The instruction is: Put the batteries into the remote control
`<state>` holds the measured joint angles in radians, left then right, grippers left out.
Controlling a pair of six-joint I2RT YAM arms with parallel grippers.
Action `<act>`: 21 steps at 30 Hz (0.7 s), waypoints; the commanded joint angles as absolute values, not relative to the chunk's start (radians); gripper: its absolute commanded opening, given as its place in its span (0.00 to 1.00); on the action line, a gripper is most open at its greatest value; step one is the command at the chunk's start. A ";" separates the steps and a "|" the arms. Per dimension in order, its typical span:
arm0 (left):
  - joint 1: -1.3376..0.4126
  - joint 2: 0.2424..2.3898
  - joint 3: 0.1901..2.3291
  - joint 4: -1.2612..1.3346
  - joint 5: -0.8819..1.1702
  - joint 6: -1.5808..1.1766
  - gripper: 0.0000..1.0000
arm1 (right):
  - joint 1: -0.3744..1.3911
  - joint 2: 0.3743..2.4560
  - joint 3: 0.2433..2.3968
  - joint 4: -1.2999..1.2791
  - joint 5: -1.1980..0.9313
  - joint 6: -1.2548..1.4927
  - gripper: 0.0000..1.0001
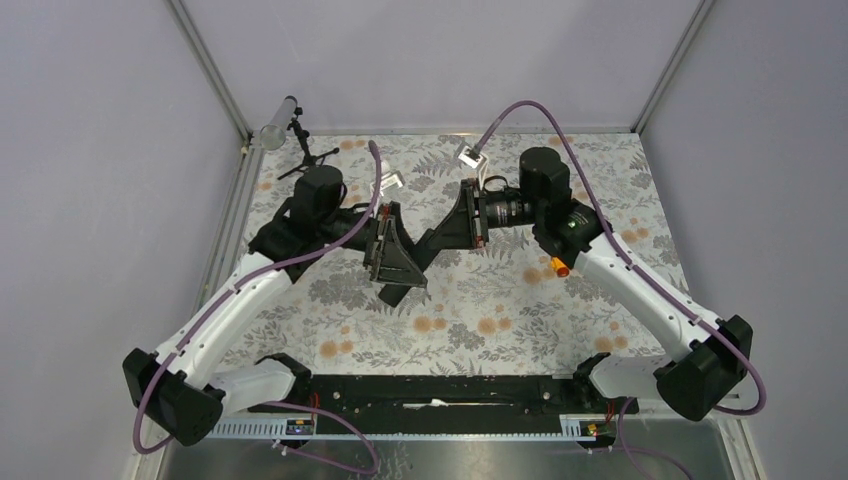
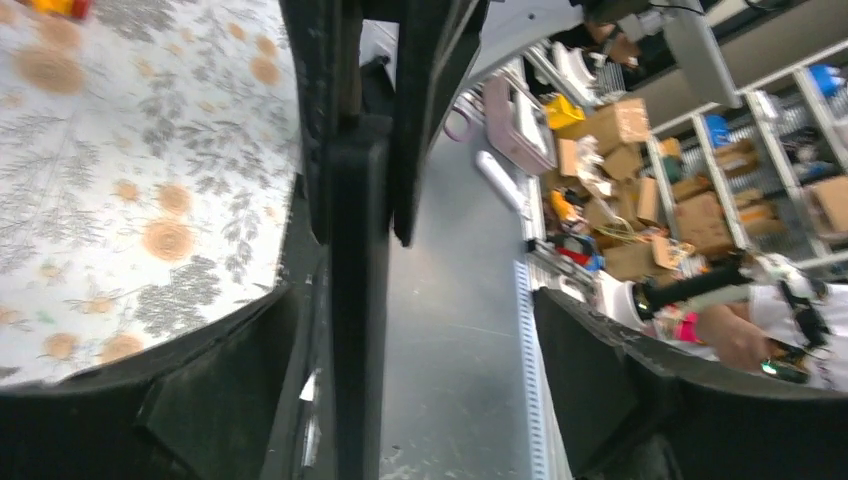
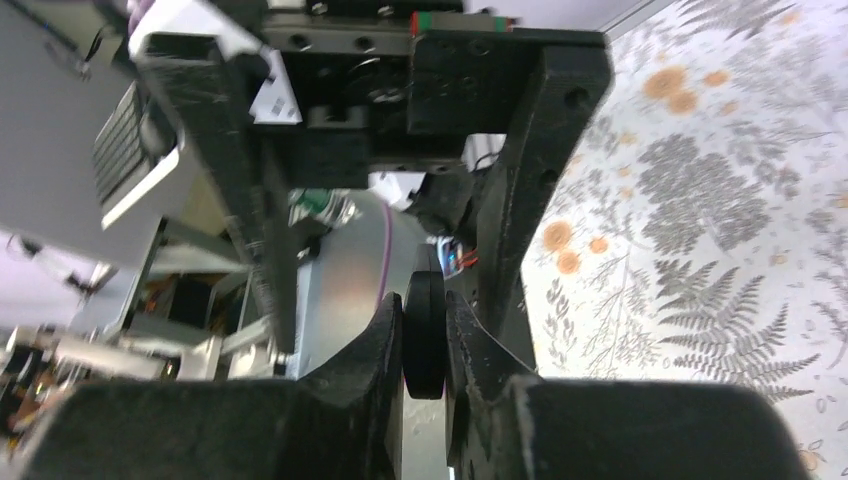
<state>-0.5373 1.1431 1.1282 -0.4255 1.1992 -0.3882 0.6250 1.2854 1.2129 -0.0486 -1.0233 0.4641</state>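
The remote control [image 1: 428,252], a slim black bar, hangs in the air between my two grippers above the middle of the floral table. My right gripper [image 1: 447,235] is shut on one end of it; in the right wrist view the fingers [image 3: 425,345] pinch the thin black edge [image 3: 426,290]. My left gripper [image 1: 405,270] is open, its jaws wide apart [image 2: 415,300], and the remote [image 2: 355,300] runs along its left finger [image 2: 200,400]. The batteries lie on the table under the right arm, and no cover piece shows in any view.
The orange batteries lie under the right arm. A black mini tripod [image 1: 303,150] holding a pale tube stands at the back left. A slotted rail [image 1: 430,425] runs along the table's near edge. The left gripper's body fills the top of the right wrist view [image 3: 400,60].
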 commanded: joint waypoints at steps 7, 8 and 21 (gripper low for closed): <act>-0.434 0.952 0.928 0.199 0.883 -0.929 0.99 | 0.626 1.133 1.063 0.316 -0.639 0.825 0.00; -0.425 0.942 0.916 0.204 0.837 -0.959 0.99 | 0.625 1.122 1.055 0.326 -0.607 0.856 0.00; -0.491 0.866 0.722 0.658 0.374 -1.336 0.99 | 0.626 1.026 0.952 0.366 -0.162 1.291 0.00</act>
